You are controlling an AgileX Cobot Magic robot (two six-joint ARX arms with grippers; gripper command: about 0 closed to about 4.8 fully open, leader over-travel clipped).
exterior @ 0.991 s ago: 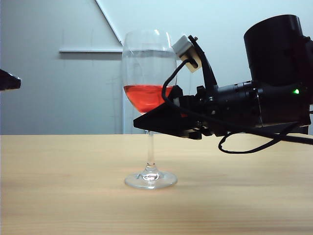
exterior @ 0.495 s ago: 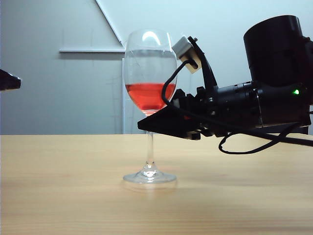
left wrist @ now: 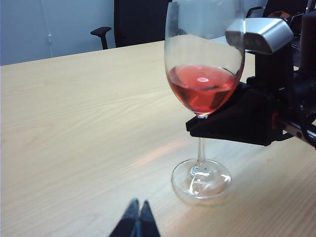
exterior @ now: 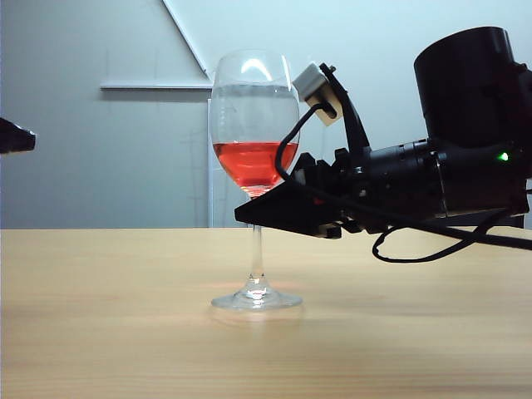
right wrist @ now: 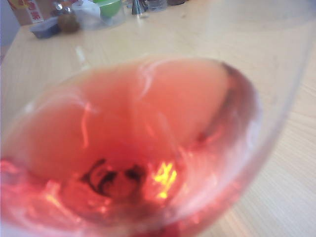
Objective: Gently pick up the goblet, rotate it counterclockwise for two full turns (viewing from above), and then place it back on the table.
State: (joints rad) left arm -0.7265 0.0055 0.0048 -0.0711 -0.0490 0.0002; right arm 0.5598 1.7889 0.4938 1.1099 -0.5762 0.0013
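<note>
- Left wrist view, nearest edge: the left gripper (left wrist: 137, 220) shows only as two dark pointed tips pressed together, cut off by the frame and well apart from the glass.
- Beyond it the table (left wrist: 74, 128) runs smooth and pale, with faint wood grain.
- The goblet (left wrist: 202, 98) stands upright; its round flat foot looks set on the table, but contact cannot be confirmed. It is clear glass, with a thin stem and a tulip bowl holding red liquid low down.
- The right gripper (left wrist: 210, 126), matte black and wedge-shaped, is clamped on the goblet at the top of the stem, just beneath the bowl.
- A silver camera box (left wrist: 259, 34) sits above it, partly seen through the glass.
- Exterior view: the goblet (exterior: 253, 125) is mid-table, the right gripper (exterior: 262, 209) reaching in level from the right, a black cable (exterior: 287, 150) looping over it. A dark edge at far left is too cropped to name.
- Right wrist view: the bowl (right wrist: 133, 158) fills the picture as a pink blur, hiding the jaws; far clutter is too small to name.
</note>
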